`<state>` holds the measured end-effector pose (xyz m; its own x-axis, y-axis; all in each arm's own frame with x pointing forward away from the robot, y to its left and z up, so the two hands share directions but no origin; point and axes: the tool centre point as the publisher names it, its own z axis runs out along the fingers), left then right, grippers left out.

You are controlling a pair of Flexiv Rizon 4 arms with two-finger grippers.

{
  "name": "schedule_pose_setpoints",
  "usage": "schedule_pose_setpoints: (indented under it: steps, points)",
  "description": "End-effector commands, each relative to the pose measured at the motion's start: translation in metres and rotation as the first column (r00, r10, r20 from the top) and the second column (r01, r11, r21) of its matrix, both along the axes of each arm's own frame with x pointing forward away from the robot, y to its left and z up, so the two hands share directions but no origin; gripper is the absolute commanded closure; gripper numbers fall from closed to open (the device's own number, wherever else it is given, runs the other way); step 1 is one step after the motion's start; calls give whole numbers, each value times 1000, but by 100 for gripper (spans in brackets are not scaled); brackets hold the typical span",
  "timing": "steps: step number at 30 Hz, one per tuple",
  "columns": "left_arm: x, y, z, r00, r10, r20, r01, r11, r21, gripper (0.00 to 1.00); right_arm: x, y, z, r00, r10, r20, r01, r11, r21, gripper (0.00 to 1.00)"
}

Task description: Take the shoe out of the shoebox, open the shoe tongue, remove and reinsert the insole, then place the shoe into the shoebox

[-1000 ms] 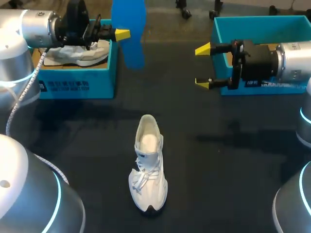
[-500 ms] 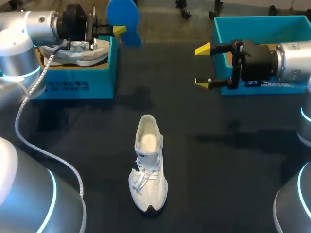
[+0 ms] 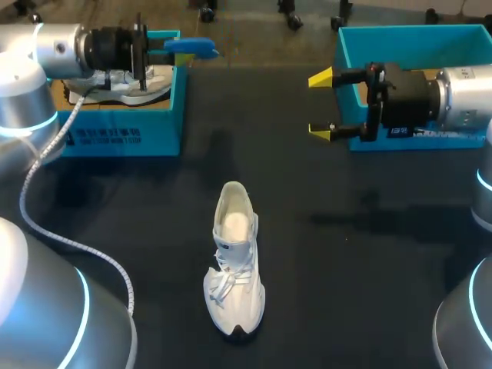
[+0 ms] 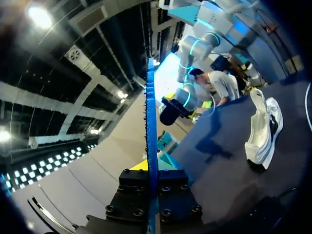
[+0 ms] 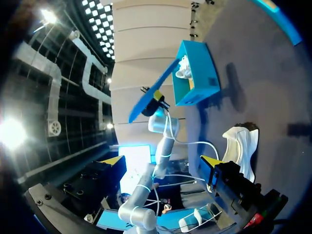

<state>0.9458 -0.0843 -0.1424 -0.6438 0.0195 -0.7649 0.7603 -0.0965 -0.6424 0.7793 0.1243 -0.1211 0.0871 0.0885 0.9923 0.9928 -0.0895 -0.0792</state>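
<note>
the white shoe (image 3: 233, 265) is out of its box and stands on its sole in the middle of the dark table (image 3: 361, 254), toe toward the robot, well apart from both arms. its mouth gapes wide and the laces lie slack, so the tongue looks opened already.

the blue insole (image 3: 192, 48) is out of the shoe. the left claw (image 3: 165, 52) holds it pinched between its fingers, up in the air by the far corner of the left shoebox (image 3: 123, 127). the left wrist view shows it edge-on, as a thin blue strip rising from between the fingers. a second shoe (image 3: 127, 88) lies in that left box.

the right claw (image 3: 320, 104) hangs spread wide and holding nothing, in front of the right shoebox (image 3: 407, 37), above the table.

so, by my reading, about half the job is done: taking the shoe out, opening the tongue and pulling the insole. what is left is sliding the insole back into the shoe and then setting the shoe into a shoebox. the right box seems the free one, though the arm hides part of its inside.
</note>
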Motion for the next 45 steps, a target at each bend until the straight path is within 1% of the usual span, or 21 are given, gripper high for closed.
schedule_pose_setpoints:
  steps: [1,13,14,16,18,21,22,23,25,36,37,38,42,45]
  points:
    - [-22,-3,-8,993,68,96,-65,997,-39,100,1,2,-1,1000,-1,1,1,1000,0,0]
    - [-22,-3,-8,993,68,96,-65,997,-39,100,1,2,-1,1000,-1,1,1,1000,0,0]
    - [-28,-4,-7,993,55,106,-49,997,-56,100,1,2,-1,1000,-1,1,1,1000,0,0]
    - [-40,-6,-6,984,38,171,-30,998,-48,100,1,2,-1,1000,-1,1,1,1000,0,0]
    - [-50,-9,-5,979,28,203,-18,999,-51,100,1,2,-1,1000,-1,1,1,1000,0,0]
    - [-64,-12,-3,947,38,319,-24,999,-48,100,1,2,-1,1000,-1,1,1,1000,0,0]
    - [-68,-13,-3,927,63,370,-50,998,-45,100,1,2,-1,1000,-1,1,1,1000,0,0]
    - [-76,-14,-4,889,89,448,-70,996,-60,100,1,2,-1,1000,-1,1,1,1000,0,0]
    - [-80,-17,-3,841,124,527,-97,992,-78,100,1,2,-1,1000,-1,1,1,1000,0,0]
    - [-80,-17,-3,841,124,527,-97,992,-78,100,1,2,-1,1000,-1,1,1,1000,0,0]
    - [-81,-22,-4,828,98,552,-75,995,-64,100,1,2,-1,1000,-1,1,1,1000,0,0]
    - [-82,-27,-4,831,85,550,-59,996,-65,100,1,2,-1,1000,-1,1,1,1000,0,0]
    - [-88,-39,0,806,62,589,-36,998,-56,100,1,2,-1,1000,-1,1,1,1000,0,0]
    - [-96,-49,3,753,57,655,-32,998,-50,100,1,2,-1,1000,-1,1,1,1000,0,0]
